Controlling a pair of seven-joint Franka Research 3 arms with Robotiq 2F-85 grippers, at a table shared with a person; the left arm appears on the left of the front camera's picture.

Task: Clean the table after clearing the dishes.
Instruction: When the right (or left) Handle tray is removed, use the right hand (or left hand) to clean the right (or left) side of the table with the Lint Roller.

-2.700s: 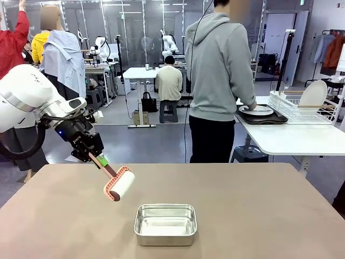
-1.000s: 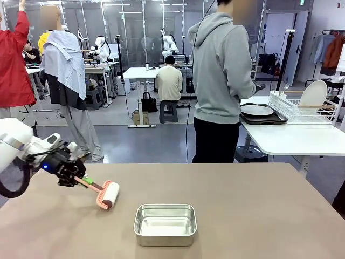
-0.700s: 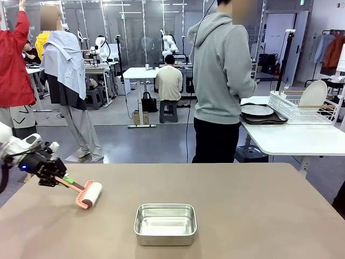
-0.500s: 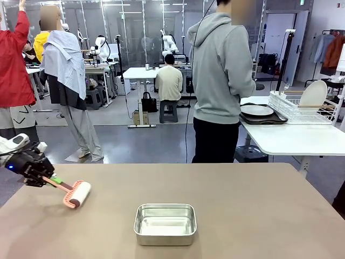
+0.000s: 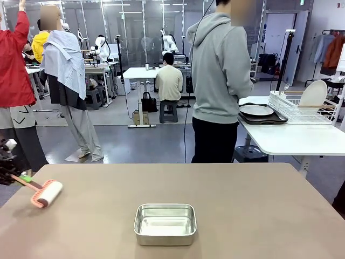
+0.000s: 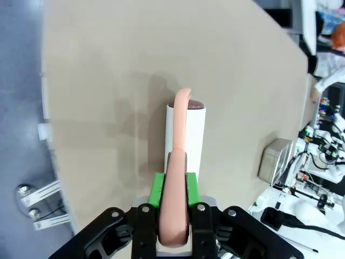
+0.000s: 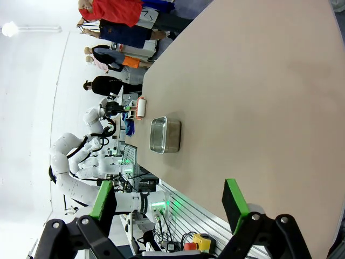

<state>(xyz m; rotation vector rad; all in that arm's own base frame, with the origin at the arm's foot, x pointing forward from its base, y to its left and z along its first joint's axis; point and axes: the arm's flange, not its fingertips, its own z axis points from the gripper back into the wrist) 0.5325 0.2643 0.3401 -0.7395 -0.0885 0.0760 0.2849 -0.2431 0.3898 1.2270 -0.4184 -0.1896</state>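
While left jaws clamp the lint roller (image 5: 46, 194) at the table (image 5: 242, 205) edge, right jaws gape.

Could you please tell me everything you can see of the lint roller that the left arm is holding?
The lint roller has a white cylindrical roll with dark end caps and a salmon-pink, plastic-looking handle that curves over one end of the roll. The left gripper is shut on the handle, its green pads pressing both sides. The roller lies near the table's left edge, well left of the steel pan, with the roll low over the brown top; whether it touches the surface is not certain.
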